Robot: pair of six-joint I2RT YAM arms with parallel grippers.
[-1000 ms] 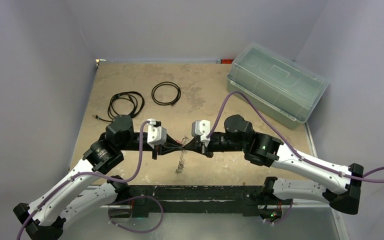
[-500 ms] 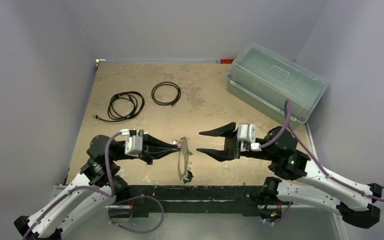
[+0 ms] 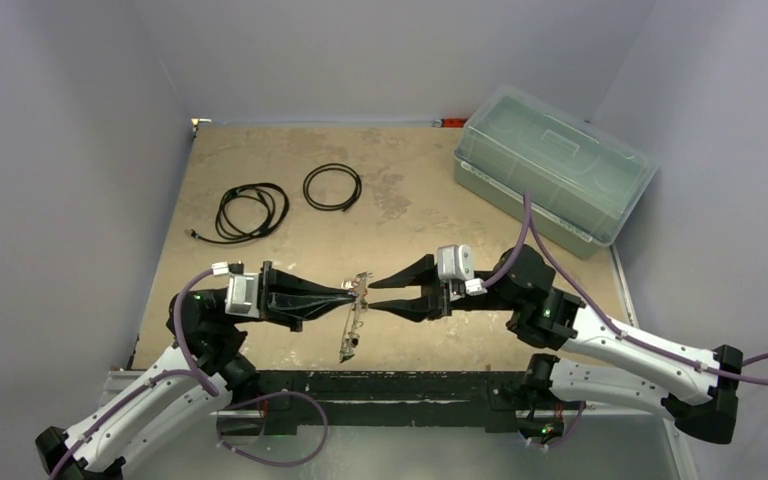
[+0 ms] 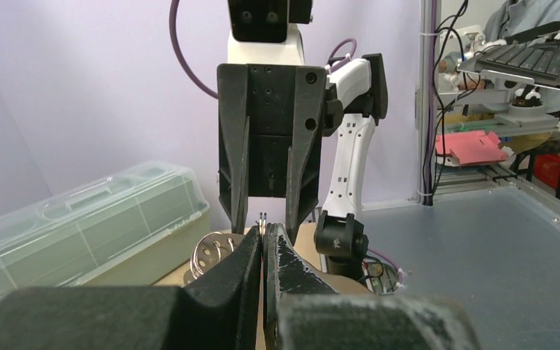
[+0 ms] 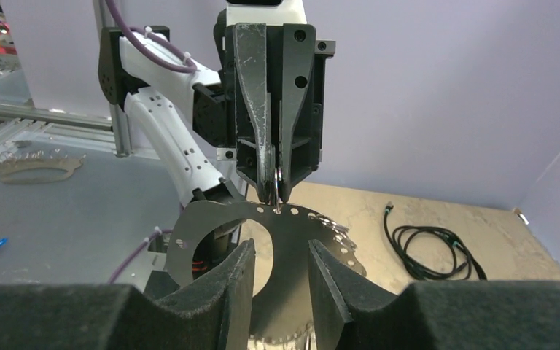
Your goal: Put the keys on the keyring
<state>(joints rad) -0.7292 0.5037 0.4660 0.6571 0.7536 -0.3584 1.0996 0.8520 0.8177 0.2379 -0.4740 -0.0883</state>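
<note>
Clamping the keyring (image 3: 351, 322) by its top edge: left hand (image 3: 350, 291), fingers pressed together on the metal, nothing else in them. The ring reads as a thin flat metal loop with small holes round the rim and a bumpy, chain-like stretch along one side. It's held up on edge, nearly edge-on to the top camera, top end tipped toward 1 o'clock and low end toward 7. The low end doesn't touch the surface (image 3: 400, 215). It is held at about 6 o'clock, well above the surface, close to the near edge, between the two arms.

Right hand (image 3: 374, 296) faces the left one head-on from 3 o'clock, fingers (image 5: 227, 288) apart, holding nothing. Its tips sit just beside the ring, one on either side of the left hand's tips. Contact with the metal: can't tell. From the right wrist camera the ring's broad face fills the gap between the fingers, with the left hand pinching it at 12 o'clock.

Keys: can't pick them out for certain in any view. There's a small dark lump at the ring's low end in the top view, too small to identify.

On the surface: black cable bundle (image 3: 225, 215) at 10 o'clock, black cable loop (image 3: 306, 188) just beside it at 11, both well apart from the arms. Clear lidded plastic box (image 3: 550, 170) at 2 o'clock.
</note>
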